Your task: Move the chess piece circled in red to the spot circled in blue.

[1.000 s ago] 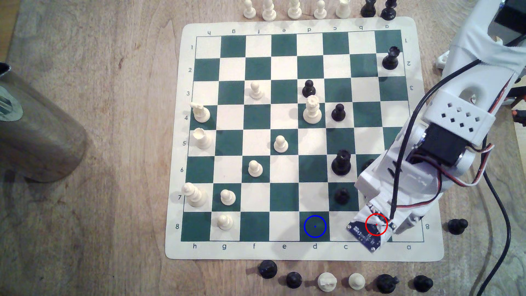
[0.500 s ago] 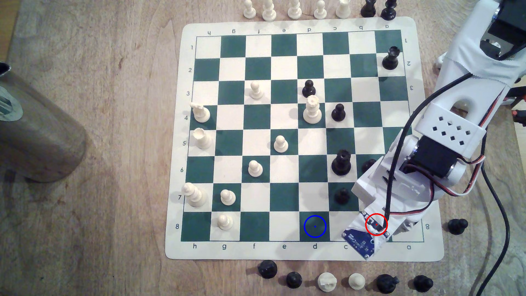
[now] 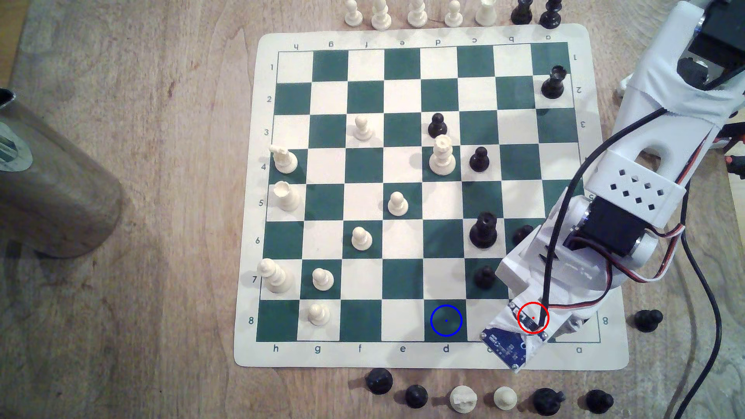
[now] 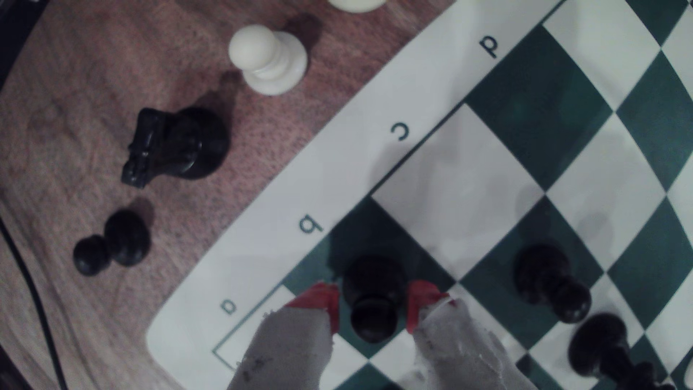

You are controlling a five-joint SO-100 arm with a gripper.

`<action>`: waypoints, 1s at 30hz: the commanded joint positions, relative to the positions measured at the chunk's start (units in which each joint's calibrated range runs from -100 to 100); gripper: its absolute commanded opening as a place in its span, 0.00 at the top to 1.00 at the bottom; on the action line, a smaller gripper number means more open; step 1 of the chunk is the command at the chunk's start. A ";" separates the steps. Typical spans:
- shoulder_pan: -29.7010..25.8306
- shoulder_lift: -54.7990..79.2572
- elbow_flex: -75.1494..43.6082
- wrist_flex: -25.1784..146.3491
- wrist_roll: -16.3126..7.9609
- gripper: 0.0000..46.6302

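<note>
Step in hand: grasp approach.
The tool (image 4: 373, 300) is spread astride the black pawn (image 4: 373, 296), pads not touching; next, pinch, lift, carry to the blue-ringed square (image 3: 446, 320).

One chessboard (image 3: 250, 201) on counter (image 3: 121, 322). On board, exterior view:
- nine cream pieces: five pawns (image 3: 397, 202), four taller (image 3: 442, 155)
- six black pieces (image 3: 483, 229)

Off board:
- top edge: five cream (image 3: 417, 12), two black (image 3: 550, 14)
- bottom edge: four black (image 3: 379, 380), two cream (image 3: 504, 398)
- exterior view's right: one black (image 3: 647, 320)

One blue-ringed square (image 3: 446, 320). One red ring (image 3: 518, 318). Wrist view: two red-tipped fingers (image 4: 318, 300), one black pawn (image 4: 373, 296) between.
</note>
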 commanded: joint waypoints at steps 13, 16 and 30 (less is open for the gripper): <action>-0.19 -1.53 -4.51 0.06 0.00 0.99; 0.12 -3.74 -4.51 0.80 -0.15 0.99; 1.22 -15.63 -11.13 3.58 -1.90 0.99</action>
